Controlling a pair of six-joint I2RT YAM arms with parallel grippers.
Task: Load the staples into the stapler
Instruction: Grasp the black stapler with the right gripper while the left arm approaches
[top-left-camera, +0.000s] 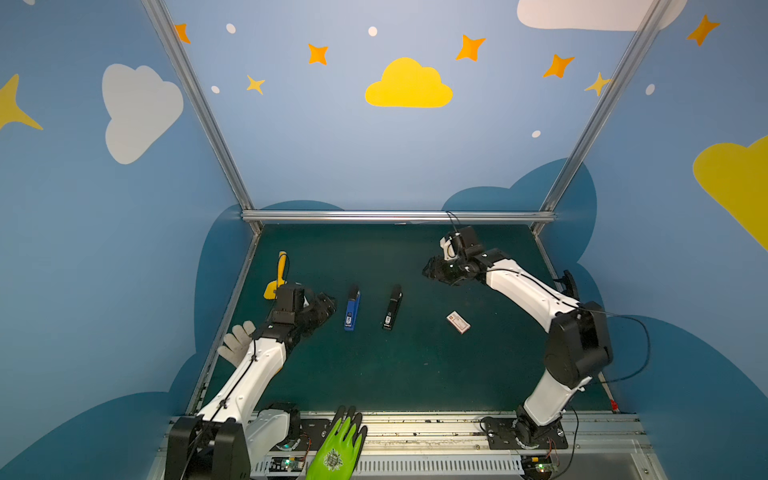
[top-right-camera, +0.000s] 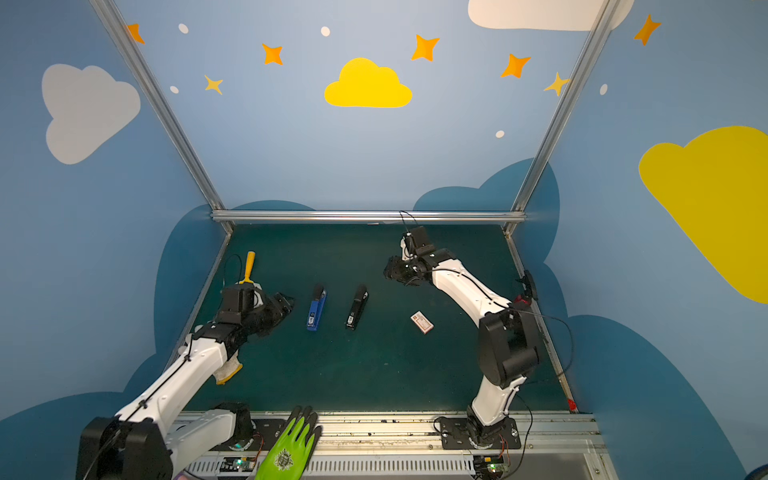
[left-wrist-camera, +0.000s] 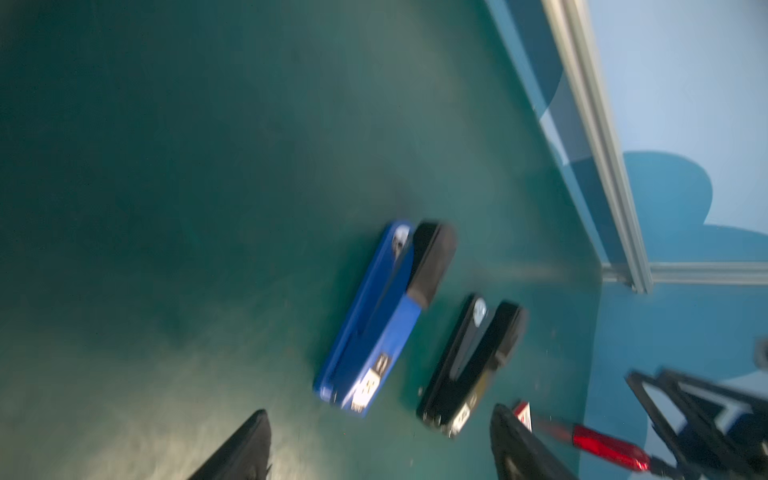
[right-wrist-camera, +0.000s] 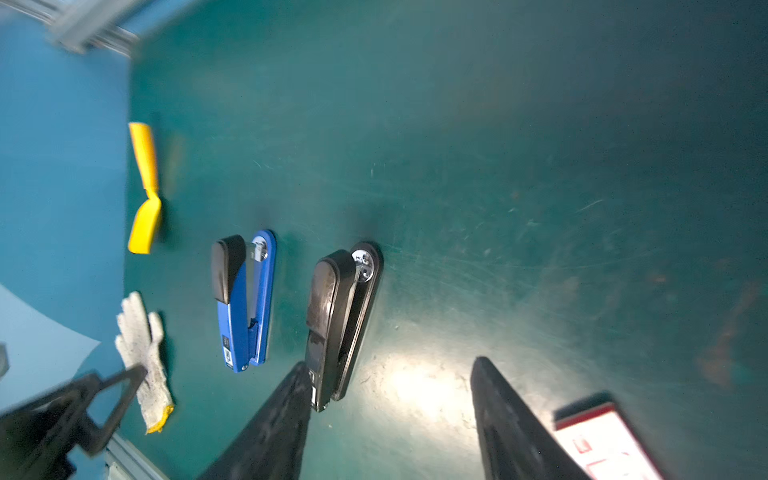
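Note:
Two closed staplers lie side by side mid-mat in both top views: a blue stapler (top-left-camera: 352, 309) (top-right-camera: 316, 308) and a black stapler (top-left-camera: 392, 307) (top-right-camera: 357, 307). The staples' white box with a red label (top-left-camera: 458, 322) (top-right-camera: 422, 322) lies shut to their right; no loose strips show. My left gripper (top-left-camera: 328, 305) hovers just left of the blue stapler, open and empty. The left wrist view is blurred; the left gripper (left-wrist-camera: 380, 410) faces the blue stapler (left-wrist-camera: 374, 324). My right gripper (top-left-camera: 430, 270) hangs open behind the box. In its wrist view the right gripper (right-wrist-camera: 390, 361) holds nothing, beside the black stapler (right-wrist-camera: 336, 316).
A yellow-handled scraper (top-left-camera: 277, 276) lies at the back left. A white knit glove (top-left-camera: 237, 343) sits under my left arm. A green glove (top-left-camera: 338, 449) rests on the front rail. Aluminium frame bars (top-left-camera: 395, 216) and blue walls enclose the mat.

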